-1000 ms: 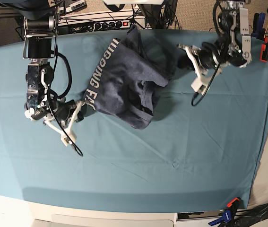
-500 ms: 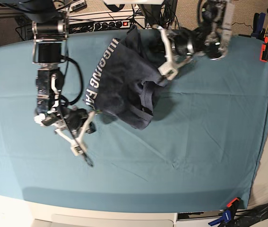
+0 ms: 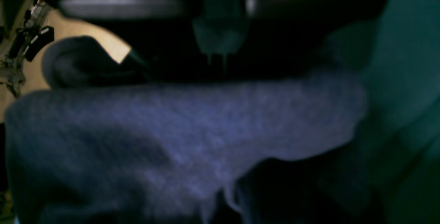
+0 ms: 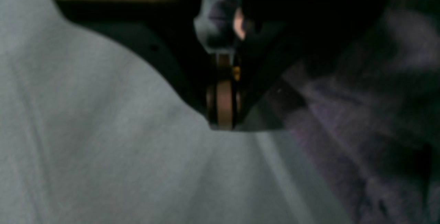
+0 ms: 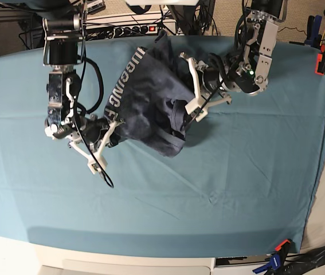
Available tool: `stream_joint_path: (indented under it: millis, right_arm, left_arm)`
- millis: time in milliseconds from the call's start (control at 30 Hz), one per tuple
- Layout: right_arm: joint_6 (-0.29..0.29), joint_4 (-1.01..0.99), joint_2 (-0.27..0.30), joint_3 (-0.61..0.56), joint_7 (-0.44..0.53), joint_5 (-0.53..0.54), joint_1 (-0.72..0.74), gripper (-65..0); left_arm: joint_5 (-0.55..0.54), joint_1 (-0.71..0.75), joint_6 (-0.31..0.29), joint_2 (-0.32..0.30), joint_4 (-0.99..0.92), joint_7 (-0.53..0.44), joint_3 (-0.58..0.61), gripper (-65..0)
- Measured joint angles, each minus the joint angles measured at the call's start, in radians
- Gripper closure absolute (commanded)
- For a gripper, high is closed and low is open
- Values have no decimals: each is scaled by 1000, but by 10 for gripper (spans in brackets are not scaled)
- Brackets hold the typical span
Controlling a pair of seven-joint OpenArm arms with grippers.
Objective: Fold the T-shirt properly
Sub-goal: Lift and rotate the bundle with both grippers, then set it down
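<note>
Slate-blue T-shirt (image 5: 151,97) bunched at far centre of teal cloth (image 5: 219,183). Left gripper (image 5: 190,110) closed at shirt's right edge; right gripper (image 5: 100,163) closed, empty, left of shirt.

A: Setting? Home, shop?

B: Robotics lab or test bench. Two robot arms stand over a table (image 5: 151,217) covered with a teal cloth (image 5: 237,172), pinned at the edges by orange-and-blue spring clamps (image 5: 277,258).

A: Anything else backing that?

B: A power strip (image 5: 133,28) with a lit red switch and loose black cables (image 5: 194,17) run along the far edge. More clamps (image 5: 321,57) sit at the right corner.
</note>
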Motion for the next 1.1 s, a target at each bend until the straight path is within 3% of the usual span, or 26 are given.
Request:
stream_joint_path:
  millis: [233,667,1100]
  right_arm:
    - [27,11,4,6,31,177,-91,0]
    - [60,17,5,10,-6,351,-169,0]
    - [66,180,-4,9,-12,361,-335,0]
  left_arm:
    - [-8,-74,-1,1,-71,-4,1,0]
    - [35,-237,3,-3,-140,-6,1,0]
    - [40,-305,3,-8,-140,-29,1,0]
